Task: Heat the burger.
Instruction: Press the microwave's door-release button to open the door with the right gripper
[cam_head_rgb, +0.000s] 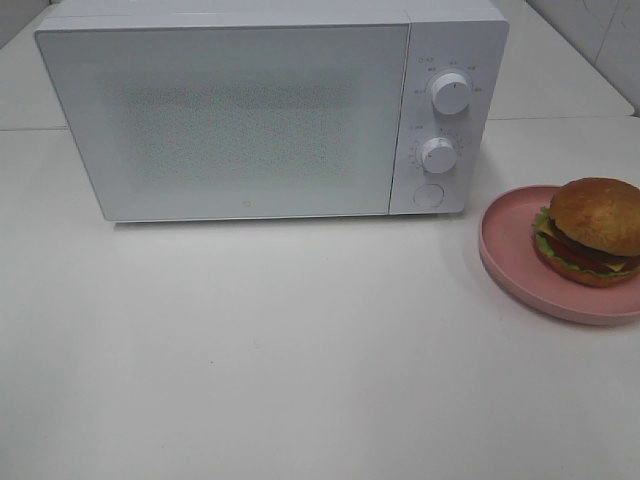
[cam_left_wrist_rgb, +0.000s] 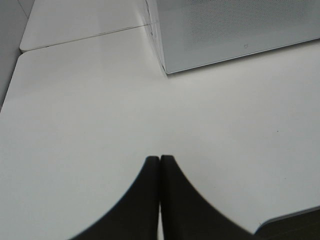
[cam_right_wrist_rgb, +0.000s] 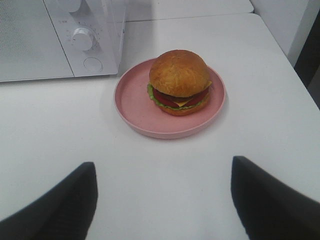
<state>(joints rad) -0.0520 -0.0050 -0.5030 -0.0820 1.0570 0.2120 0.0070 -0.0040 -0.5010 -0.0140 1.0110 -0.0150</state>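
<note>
The burger (cam_head_rgb: 590, 230) (cam_right_wrist_rgb: 180, 82), golden bun over lettuce, tomato and cheese, sits on a pink plate (cam_head_rgb: 510, 255) (cam_right_wrist_rgb: 134, 107) at the right edge of the exterior view, right of the white microwave (cam_head_rgb: 240, 110) whose door is closed. In the right wrist view my right gripper (cam_right_wrist_rgb: 164, 172) is open, its dark fingers (cam_right_wrist_rgb: 75, 200) spread wide over the table, short of the plate and touching nothing. The left wrist view shows my left gripper (cam_left_wrist_rgb: 160, 159) shut, fingertips pressed together above bare table, with the microwave's corner (cam_left_wrist_rgb: 235, 35) beyond. Neither gripper appears in the exterior view.
The microwave has two white knobs (cam_head_rgb: 450, 92) and a round button (cam_head_rgb: 429, 196) on its right panel. A seam between two tabletops (cam_left_wrist_rgb: 85, 37) runs behind the microwave. A wall (cam_right_wrist_rgb: 287, 20) rises beyond the table's right edge.
</note>
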